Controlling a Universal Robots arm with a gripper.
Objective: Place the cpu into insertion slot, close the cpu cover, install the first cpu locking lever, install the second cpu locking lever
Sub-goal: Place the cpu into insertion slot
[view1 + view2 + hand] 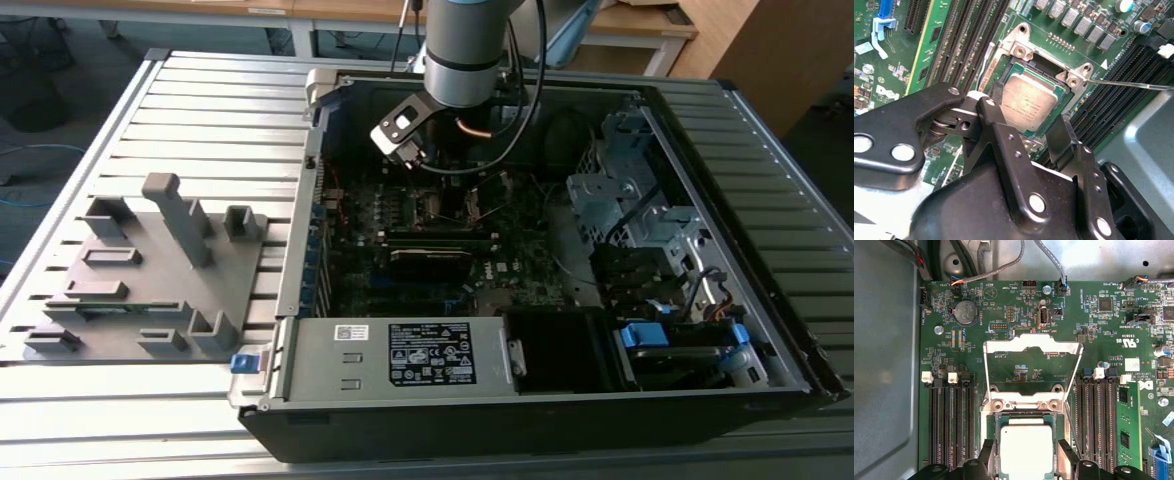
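Silver-grey, the cpu sits in its socket between your end effector's spread, released fingers, and the cpu cover stands raised. Lift away crooked and a finger could catch the chip's edge, unseating it.

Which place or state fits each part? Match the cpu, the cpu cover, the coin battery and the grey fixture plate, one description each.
Column 1
1. cpu
2. cpu cover
3. coin battery
4. fixture plate

Column 2
A. swung open, with the motherboard showing through its centre
B. resting on the slatted table, at the exterior view's left
C. lying flat, dull silver top up
D. round, set in a black holder on the motherboard

Pairs: 1-C, 2-A, 3-D, 4-B
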